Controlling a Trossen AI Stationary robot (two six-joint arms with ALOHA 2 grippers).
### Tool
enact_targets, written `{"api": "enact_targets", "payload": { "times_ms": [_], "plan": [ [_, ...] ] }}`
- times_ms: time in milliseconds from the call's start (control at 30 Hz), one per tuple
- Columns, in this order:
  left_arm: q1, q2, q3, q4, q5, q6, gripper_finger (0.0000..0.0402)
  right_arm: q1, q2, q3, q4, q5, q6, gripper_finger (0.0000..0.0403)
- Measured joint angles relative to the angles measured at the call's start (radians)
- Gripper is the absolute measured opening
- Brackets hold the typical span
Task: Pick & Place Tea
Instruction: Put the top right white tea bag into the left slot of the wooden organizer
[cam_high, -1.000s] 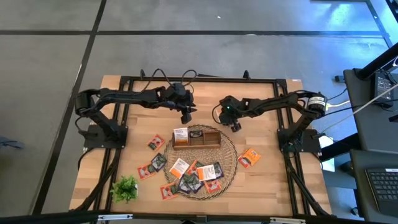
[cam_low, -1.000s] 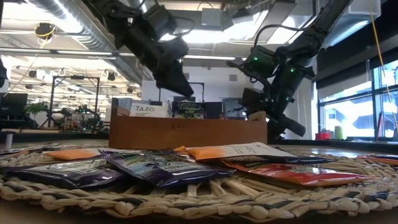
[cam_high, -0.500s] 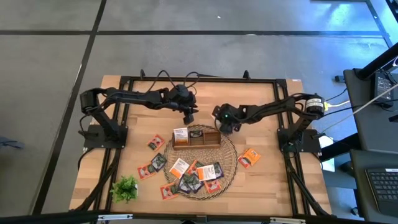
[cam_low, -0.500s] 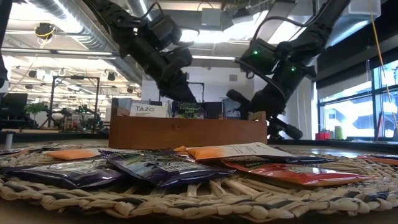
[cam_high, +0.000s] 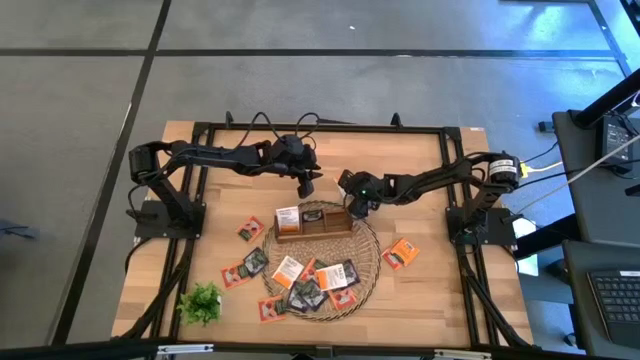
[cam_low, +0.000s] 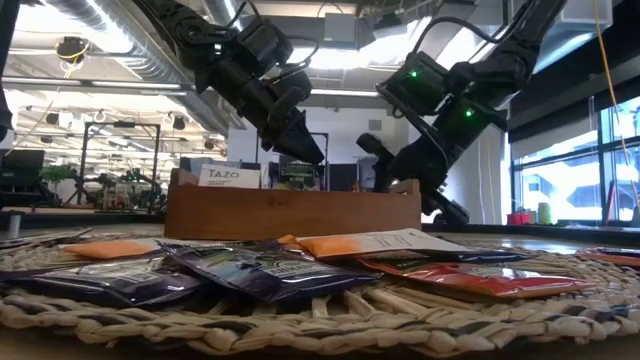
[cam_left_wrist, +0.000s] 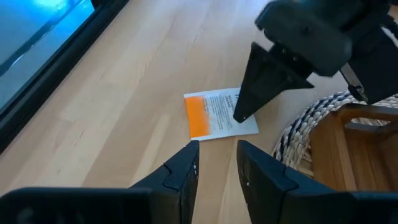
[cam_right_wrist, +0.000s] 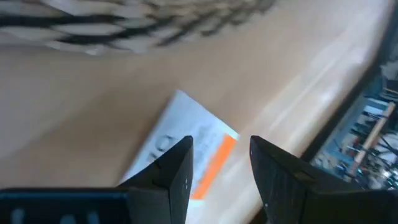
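Note:
A white-and-orange tea sachet (cam_left_wrist: 217, 115) lies flat on the bare wood just beyond the far edge of the wicker mat (cam_high: 370, 255). My left gripper (cam_left_wrist: 217, 155) hovers open a little short of it. My right gripper (cam_right_wrist: 221, 152) is open above the same sachet (cam_right_wrist: 174, 149), beside the far right corner of the wooden tray (cam_high: 315, 232). One sachet (cam_high: 288, 216) stands in the tray's left compartment. Several more sachets (cam_high: 315, 280) lie on the mat in front of the tray. My right gripper has one fingertip (cam_left_wrist: 239, 115) at the sachet's edge nearest the mat, coming down at a slant. I cannot tell whether it touches the sachet or the tray's corner.
Loose sachets lie on the wood at the mat's left (cam_high: 250, 231) and right (cam_high: 400, 253). A green sprig (cam_high: 202, 302) sits near the front left. Black frame rails (cam_high: 320, 127) run round the table's edges.
My right gripper has swung toward the table's left, to the tray's far right corner, and rolled about its own axis. The tray has slid slightly toward the table's left.

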Motion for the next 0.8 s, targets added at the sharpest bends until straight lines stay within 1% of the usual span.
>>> {"api": "enact_targets", "payload": {
  "times_ms": [67, 133, 200, 267, 333, 400, 433, 500, 533, 567, 600, 633, 667, 800],
  "plan": [
    [0.0, 0.0, 0.0, 0.0, 0.0, 0.0, 0.0105, 0.0, -0.015, 0.001, -0.001, 0.024, 0.006, 0.016],
    [0.0, 0.0, 0.0, 0.002, 0.0, 0.017, 0.0106, 0.0, -0.045, 0.001, 0.003, 0.04, 0.057, 0.016],
    [0.0, 0.0, 0.0, 0.003, 0.001, 0.042, 0.0106, 0.0, -0.084, 0.002, 0.003, 0.04, 0.204, 0.016],
    [0.0, 0.0, 0.0, 0.004, 0.015, 0.05, 0.0103, 0.0, -0.124, 0.003, -0.005, 0.05, 0.463, 0.016],
    [0.0, 0.0, 0.0, 0.004, 0.053, 0.052, 0.0099, 0.0, -0.164, 0.003, -0.031, 0.087, 0.783, 0.016],
    [0.0, 0.0, 0.0, 0.008, 0.103, 0.052, 0.0094, 0.0, -0.192, 0.005, -0.069, 0.089, 1.096, 0.016],
    [0.0, 0.0, 0.0, 0.015, 0.127, 0.052, 0.0092, -0.001, -0.198, 0.005, -0.085, 0.049, 1.247, 0.016],
    [-0.002, 0.004, 0.0, 0.043, 0.15, 0.047, 0.0087, -0.005, -0.198, 0.005, -0.116, -0.1, 1.49, 0.016],
    [-0.003, 0.006, 0.0, 0.056, 0.153, 0.042, 0.0085, -0.008, -0.186, 0.005, -0.113, -0.184, 1.583, 0.016],
    [-0.003, 0.006, 0.0, 0.062, 0.157, 0.034, 0.0083, -0.008, -0.173, 0.005, -0.105, -0.242, 1.648, 0.016],
    [-0.003, 0.006, 0.0, 0.072, 0.158, 0.03, 0.0081, -0.008, -0.161, 0.005, -0.109, -0.274, 1.687, 0.016],
    [-0.003, 0.006, 0.0, 0.083, 0.16, 0.028, 0.0079, -0.008, -0.146, 0.005, -0.109, -0.272, 1.704, 0.016],
    [-0.003, 0.006, 0.001, 0.085, 0.162, 0.028, 0.0078, -0.009, -0.131, 0.005, -0.111, -0.246, 1.717, 0.016],
    [-0.003, 0.006, 0.001, 0.082, 0.164, 0.014, 0.0072, -0.019, -0.08, 0.005, -0.135, -0.015, 1.8, 0.016]
  ]
}}
